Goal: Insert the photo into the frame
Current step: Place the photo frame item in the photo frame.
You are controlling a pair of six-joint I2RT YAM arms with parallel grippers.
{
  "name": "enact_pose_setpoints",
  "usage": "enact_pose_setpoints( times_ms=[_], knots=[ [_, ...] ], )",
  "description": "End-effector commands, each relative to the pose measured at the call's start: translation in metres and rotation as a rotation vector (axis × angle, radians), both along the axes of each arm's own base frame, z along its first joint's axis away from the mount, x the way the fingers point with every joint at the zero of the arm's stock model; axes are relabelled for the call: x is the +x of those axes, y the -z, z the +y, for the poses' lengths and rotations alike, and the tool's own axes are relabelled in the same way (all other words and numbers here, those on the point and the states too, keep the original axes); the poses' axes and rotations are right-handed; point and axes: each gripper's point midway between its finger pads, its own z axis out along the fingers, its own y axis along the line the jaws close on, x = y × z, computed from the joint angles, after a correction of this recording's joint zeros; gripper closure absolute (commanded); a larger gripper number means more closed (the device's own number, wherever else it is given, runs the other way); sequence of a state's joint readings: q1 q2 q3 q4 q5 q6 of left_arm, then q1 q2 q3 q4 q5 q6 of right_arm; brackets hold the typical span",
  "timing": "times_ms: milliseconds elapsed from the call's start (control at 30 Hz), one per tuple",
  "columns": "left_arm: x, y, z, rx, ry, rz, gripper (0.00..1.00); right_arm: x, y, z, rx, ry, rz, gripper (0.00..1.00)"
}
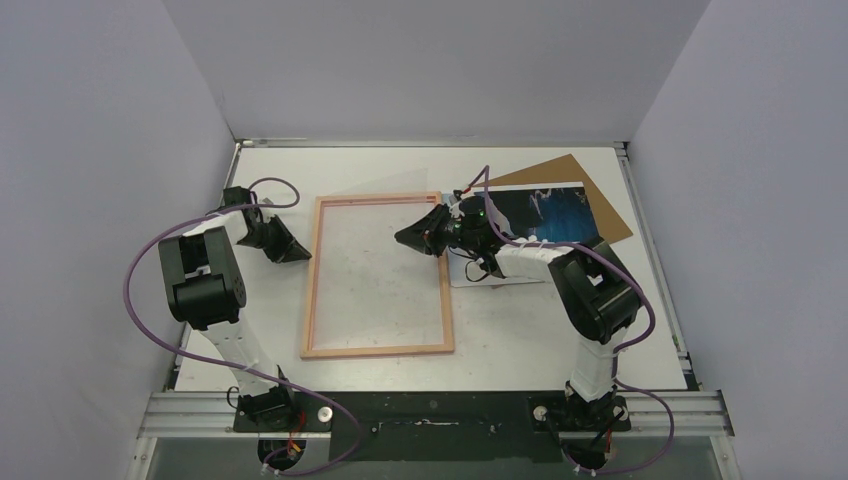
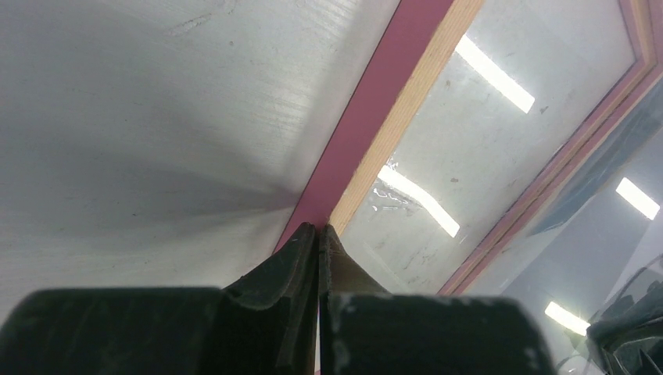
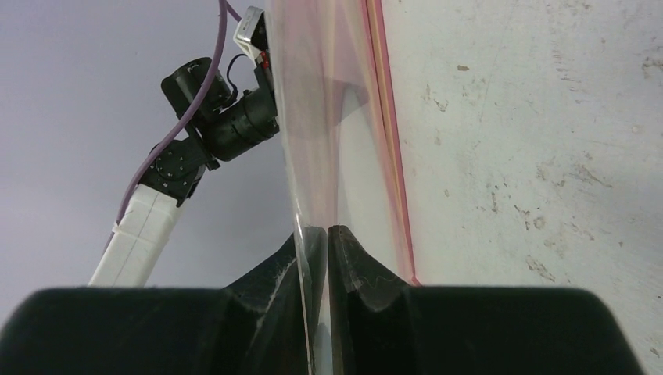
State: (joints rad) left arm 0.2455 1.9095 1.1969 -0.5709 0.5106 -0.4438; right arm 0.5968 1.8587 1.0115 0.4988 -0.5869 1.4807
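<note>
While the frame (image 1: 380, 351) lies flat at mid-bench (image 1: 520, 330) (tan back upward), the photo (image 1: 558, 210) is located to its right on the brown backing board (image 1: 606, 215), partly covered by the right arm. The right jaws are opening at the clear sheet (image 3: 313, 117). The left jaws are shut, empty, beside the frame's left rail.

Top view: bright, even, diffuse overhead light; faint soft shadows beneath the arms on the matt white table (image 1: 520, 330); sharp overall.
Left wrist view: strip-light glare on the glossy clear plastic sheet (image 2: 469, 141); black left gripper (image 2: 319, 230) blurred.
Right wrist view: black right gripper (image 3: 327, 230) soft; table crisp.
</note>
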Motion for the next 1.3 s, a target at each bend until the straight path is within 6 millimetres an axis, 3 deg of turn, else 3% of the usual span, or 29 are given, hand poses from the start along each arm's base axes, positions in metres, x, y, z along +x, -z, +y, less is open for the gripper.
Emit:
enact_pose_setpoints(
  times_ms=[0, 467, 767, 900, 967, 1133, 1267],
  knots=[
    [0.003, 0.005, 0.006, 0.041, -0.001, -0.002, 1.00, -0.007, -0.015, 0.006, 0.002, -0.017, -0.061, 0.88],
    [0.001, 0.005, 0.006, 0.043, -0.002, 0.001, 1.00, -0.017, 0.016, -0.003, -0.195, -0.117, -0.197, 0.71],
    [0.001, 0.005, 0.007, 0.048, -0.003, 0.003, 1.00, -0.018, 0.005, -0.003, -0.153, -0.133, -0.232, 0.58],
    [0.001, 0.005, 0.007, 0.048, -0.003, 0.005, 1.00, -0.017, -0.007, -0.007, -0.115, -0.112, -0.260, 0.42],
    [0.001, 0.005, 0.007, 0.048, -0.004, 0.004, 1.00, -0.017, -0.013, -0.008, -0.082, -0.105, -0.270, 0.39],
    [0.001, 0.004, 0.007, 0.048, -0.004, 0.003, 1.00, -0.023, -0.030, -0.004, 0.025, -0.114, -0.286, 0.40],
    [0.002, 0.004, 0.007, 0.047, -0.004, 0.003, 1.00, -0.034, -0.036, -0.004, 0.079, -0.140, -0.288, 0.55]
  ],
)
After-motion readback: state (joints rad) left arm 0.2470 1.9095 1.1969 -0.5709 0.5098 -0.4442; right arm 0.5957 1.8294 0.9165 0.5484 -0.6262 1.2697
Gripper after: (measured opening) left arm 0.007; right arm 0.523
